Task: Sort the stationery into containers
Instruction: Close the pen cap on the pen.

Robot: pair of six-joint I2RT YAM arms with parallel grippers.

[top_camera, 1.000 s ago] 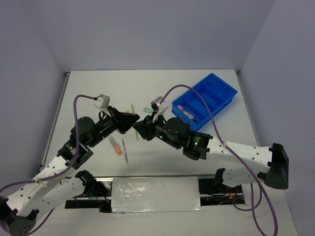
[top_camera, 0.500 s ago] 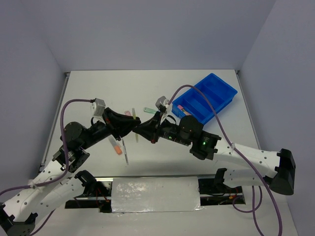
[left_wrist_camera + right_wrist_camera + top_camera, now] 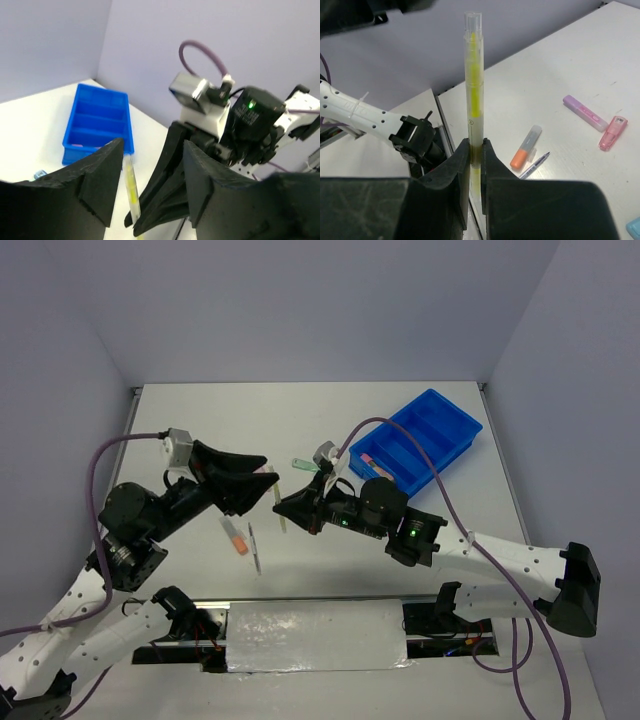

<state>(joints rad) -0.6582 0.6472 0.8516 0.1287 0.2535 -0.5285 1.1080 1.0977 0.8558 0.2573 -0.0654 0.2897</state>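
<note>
My right gripper (image 3: 475, 146) is shut on a clear yellow highlighter (image 3: 473, 85), which stands up from its jaws above the table. In the left wrist view the same yellow highlighter (image 3: 131, 182) shows between the spread fingers of my left gripper (image 3: 150, 187), which is open and not touching it. From above, the left gripper (image 3: 266, 486) and right gripper (image 3: 282, 508) face each other tip to tip. The blue tray (image 3: 440, 418) sits at the back right with a pink and an orange pen (image 3: 378, 468) in a compartment.
On the table lie an orange marker (image 3: 236, 538), a thin blue pen (image 3: 255, 548) and a green pen (image 3: 303, 464). The right wrist view also shows a lilac highlighter (image 3: 585, 113) and a pink one (image 3: 612, 133). The table's near edge runs just below.
My left gripper has opened, let go of the yellow highlighter and moved up. The right gripper has closed on the highlighter and keeps it.
</note>
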